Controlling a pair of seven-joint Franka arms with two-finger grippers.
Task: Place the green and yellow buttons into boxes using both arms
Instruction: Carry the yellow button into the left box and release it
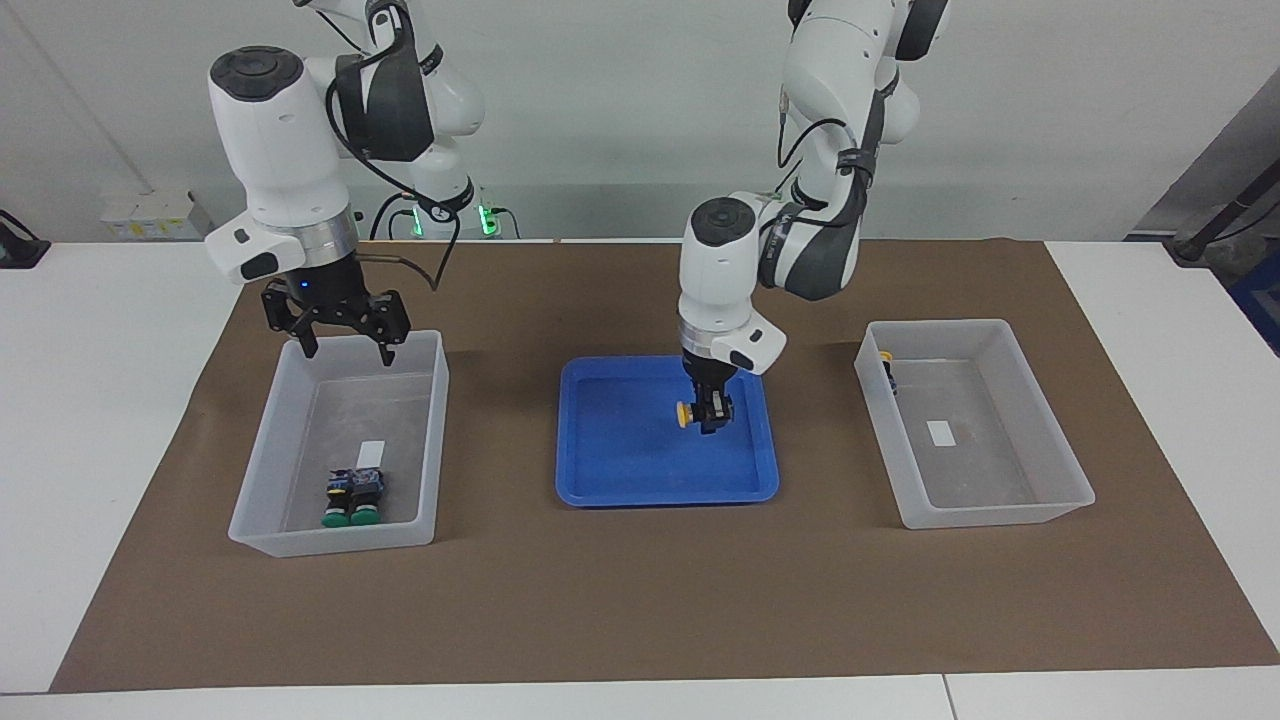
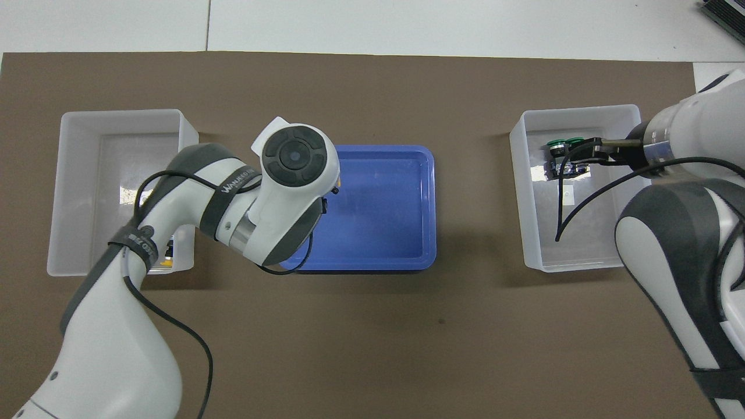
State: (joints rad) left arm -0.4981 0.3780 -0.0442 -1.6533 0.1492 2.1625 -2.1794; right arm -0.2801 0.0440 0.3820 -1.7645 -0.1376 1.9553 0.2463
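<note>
We see the left gripper [image 1: 709,419] clamped on a yellow-capped button [image 1: 684,413], holding it in the air over the blue tray [image 1: 600,480], toward the tray's edge on the left arm's side; the yellow cap sticks out sideways from the fingers toward the right arm's end of the table. From above, the left arm's wrist covers this gripper almost entirely. The right gripper [image 1: 346,352] hangs with its fingers spread apart and nothing between them, over the clear box [image 1: 435,450] at the right arm's end of the table. Below it, two green-capped buttons [image 1: 351,498] lie side by side on that box's floor. At the left arm's end of the table, in the other clear box [image 1: 1000,515], a second yellow button [image 1: 887,366] rests against the wall facing the tray, in the corner nearest the robots.
</note>
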